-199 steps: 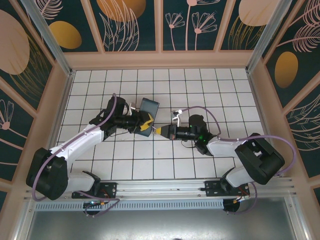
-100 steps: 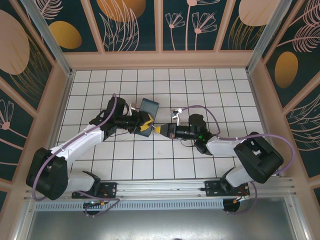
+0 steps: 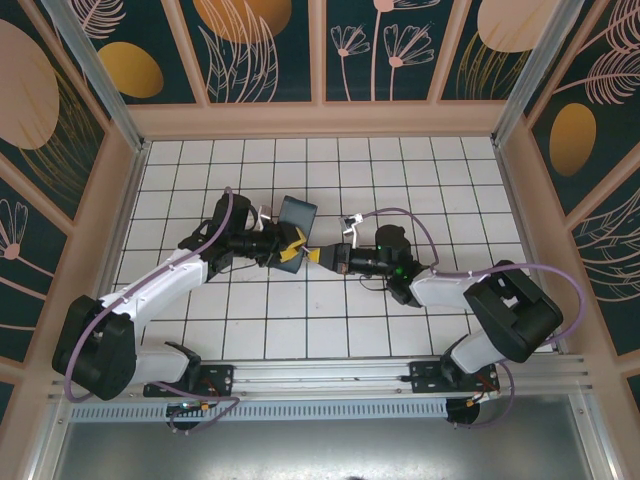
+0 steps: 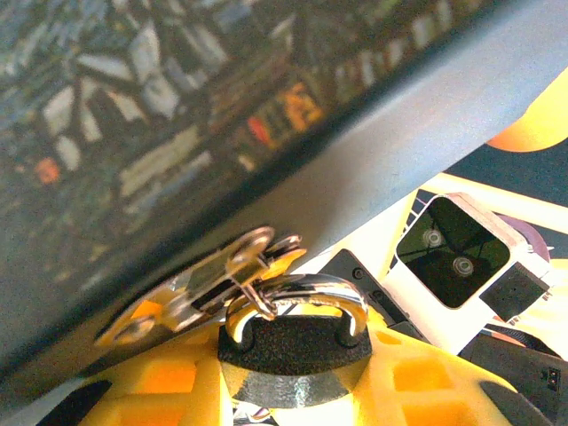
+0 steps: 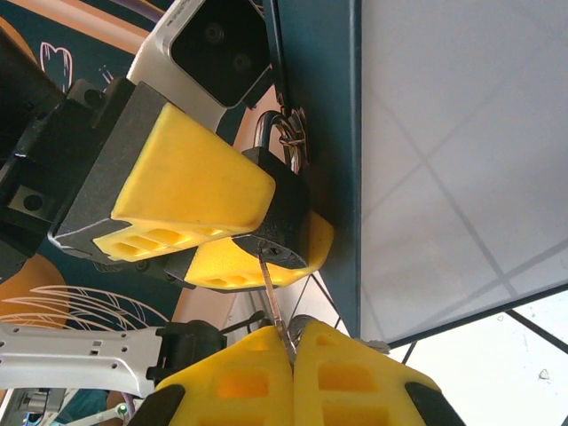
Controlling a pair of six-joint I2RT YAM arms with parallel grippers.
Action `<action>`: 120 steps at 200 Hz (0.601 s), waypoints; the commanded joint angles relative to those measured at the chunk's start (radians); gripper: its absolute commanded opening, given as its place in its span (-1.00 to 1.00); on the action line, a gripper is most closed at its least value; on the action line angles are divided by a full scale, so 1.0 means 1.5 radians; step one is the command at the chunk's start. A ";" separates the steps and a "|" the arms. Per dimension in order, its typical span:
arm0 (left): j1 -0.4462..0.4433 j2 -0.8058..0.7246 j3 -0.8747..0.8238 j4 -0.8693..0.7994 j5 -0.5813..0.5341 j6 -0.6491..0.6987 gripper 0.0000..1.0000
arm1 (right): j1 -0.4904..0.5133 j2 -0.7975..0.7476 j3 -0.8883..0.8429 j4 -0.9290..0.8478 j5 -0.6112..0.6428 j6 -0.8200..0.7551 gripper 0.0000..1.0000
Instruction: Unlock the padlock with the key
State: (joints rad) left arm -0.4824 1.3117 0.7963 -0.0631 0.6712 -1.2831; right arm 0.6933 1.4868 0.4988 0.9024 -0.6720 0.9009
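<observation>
The right gripper (image 5: pixel 293 353) pinches the key (image 5: pixel 272 297), its blade meeting the padlock (image 5: pixel 282 209) underside end-on; the left gripper (image 3: pixel 292 250) clamps the padlock.

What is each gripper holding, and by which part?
Left gripper clamps the padlock by its body; right gripper pinches the key by its head end.

Left gripper (image 3: pixel 291 250) clamped; right gripper (image 3: pixel 320 258) pinched tight (tips seemingly almost touching).
</observation>
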 commanded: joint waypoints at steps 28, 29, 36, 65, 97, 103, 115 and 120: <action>0.003 -0.026 0.007 0.038 0.011 0.003 -0.65 | -0.004 -0.003 0.009 0.024 0.017 0.006 -1.00; 0.003 -0.026 0.007 0.038 0.011 0.002 -0.65 | -0.004 -0.003 0.009 0.023 0.017 0.005 -1.00; 0.002 -0.027 0.006 0.038 0.010 0.002 -0.64 | -0.005 0.000 0.013 0.021 0.016 0.003 -1.00; 0.003 -0.032 0.002 0.040 0.008 -0.002 -0.65 | -0.004 0.004 0.012 0.028 0.016 0.008 -1.00; 0.003 -0.030 0.005 0.042 0.009 -0.001 -0.66 | -0.004 0.002 0.012 0.032 0.021 0.013 -1.00; 0.003 -0.030 0.006 0.042 0.009 -0.002 -0.65 | -0.004 0.002 0.014 0.030 0.022 0.012 -1.00; 0.002 -0.028 0.006 0.042 0.011 0.000 -0.66 | -0.004 0.003 0.015 0.030 0.023 0.012 -1.00; 0.003 -0.028 0.006 0.042 0.012 0.000 -0.66 | -0.004 0.003 0.017 0.030 0.023 0.012 -1.00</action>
State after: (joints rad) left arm -0.4824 1.2980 0.7963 -0.0631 0.6689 -1.2869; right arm 0.6933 1.4868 0.4984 0.9066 -0.6621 0.9051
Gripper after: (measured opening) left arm 0.291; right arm 0.051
